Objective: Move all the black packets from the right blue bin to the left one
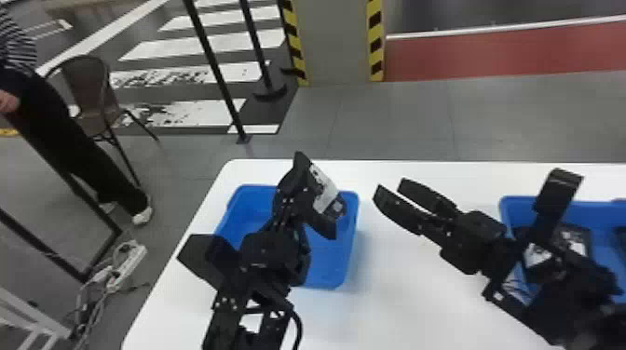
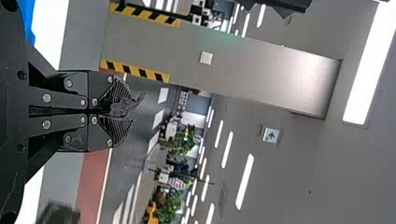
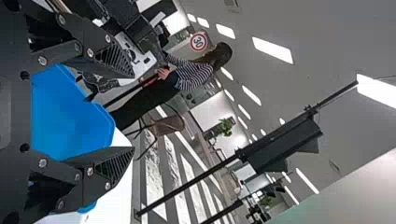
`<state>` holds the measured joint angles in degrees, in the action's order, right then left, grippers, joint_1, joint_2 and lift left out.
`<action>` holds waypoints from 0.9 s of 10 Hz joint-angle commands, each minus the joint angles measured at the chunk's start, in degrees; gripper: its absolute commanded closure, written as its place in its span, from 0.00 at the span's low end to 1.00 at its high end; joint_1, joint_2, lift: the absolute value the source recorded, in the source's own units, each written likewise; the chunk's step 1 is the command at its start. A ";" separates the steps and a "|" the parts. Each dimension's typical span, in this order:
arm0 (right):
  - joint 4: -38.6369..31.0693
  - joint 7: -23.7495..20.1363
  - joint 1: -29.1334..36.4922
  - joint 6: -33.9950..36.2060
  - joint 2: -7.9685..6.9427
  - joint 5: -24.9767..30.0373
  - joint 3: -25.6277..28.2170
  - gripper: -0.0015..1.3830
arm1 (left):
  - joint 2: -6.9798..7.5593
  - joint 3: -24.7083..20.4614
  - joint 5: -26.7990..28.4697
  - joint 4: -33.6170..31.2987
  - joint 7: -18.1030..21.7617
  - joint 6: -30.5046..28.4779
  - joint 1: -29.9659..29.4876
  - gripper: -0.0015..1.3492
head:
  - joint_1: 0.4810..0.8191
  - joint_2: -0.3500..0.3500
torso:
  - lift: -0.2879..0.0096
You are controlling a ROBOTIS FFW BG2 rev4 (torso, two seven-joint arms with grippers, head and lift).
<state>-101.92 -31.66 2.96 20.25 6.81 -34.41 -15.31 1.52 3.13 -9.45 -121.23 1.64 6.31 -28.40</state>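
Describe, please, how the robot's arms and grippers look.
The left arm and right arm are black, angular and jointed; pale screws dot the left one, and a black cable curves beside it. The left gripper and right gripper are black too, each with two tapering fingers, silvery screws and finely ribbed inner faces.

This looks like a large indoor hall with a floor marked out like a roadway, perhaps a garage or test area, around a grey pillar point(image 1: 333, 46) edged in black and yellow. White crossing stripes point(image 1: 233, 43) lie left of the pillar and a red floor band point(image 1: 503, 53) right. Beyond the pillar are leafy plants point(image 2: 169, 207) and ceiling strip lights point(image 2: 244, 182).
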 commanded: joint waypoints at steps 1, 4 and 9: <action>-1.37 0.02 1.96 -0.56 -0.04 0.57 2.39 0.10 | -0.91 -2.33 7.52 5.99 -0.32 2.13 3.09 0.90 | 0.63 0.89 | 0.60; -2.07 0.02 2.66 -0.56 -0.04 0.74 3.09 0.10 | -1.08 -4.80 25.98 14.70 -4.71 6.91 8.58 0.89 | 0.63 0.88 | 0.60; -15.85 8.72 13.49 -1.55 -0.48 12.34 12.14 0.10 | -1.08 -4.27 12.88 15.41 -5.24 13.52 3.38 0.19 | 0.63 0.84 | 0.60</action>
<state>-115.97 -23.03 14.83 18.53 6.38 -23.80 -4.88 0.47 -1.59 5.59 -105.59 -3.60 18.23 -23.98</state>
